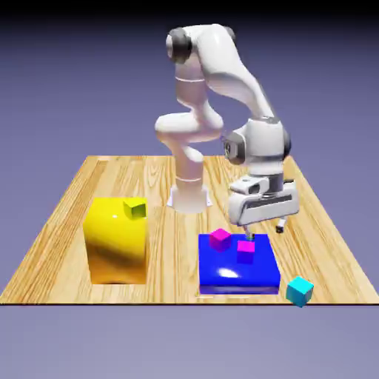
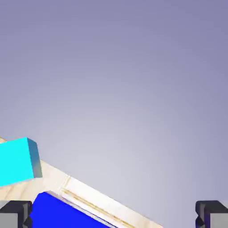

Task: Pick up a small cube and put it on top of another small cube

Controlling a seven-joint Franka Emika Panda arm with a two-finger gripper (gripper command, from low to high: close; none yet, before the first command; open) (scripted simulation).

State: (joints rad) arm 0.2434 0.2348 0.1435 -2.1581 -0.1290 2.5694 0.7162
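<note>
while gripper [image 1: 265, 229] hangs over far part of blue block [image 1: 238, 277], fingers spread wide, nothing between them, cyan cube [image 1: 300, 291] sits near table's [image 1: 171, 259] front edge, just beside blue block, toward exterior view's right. two magenta cubes [image 1: 246, 252] on blue block. olive-green cube [image 1: 135, 208] on tall yellow block [image 1: 117, 248], exterior view's left. hand view: cyan cube at left edge, partly cut off.

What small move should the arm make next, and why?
Probably shift the open fingers sideways toward the cyan cube, then lower: they hang empty above the table, and the hand view shows that cube off to one edge, not between them.
</note>
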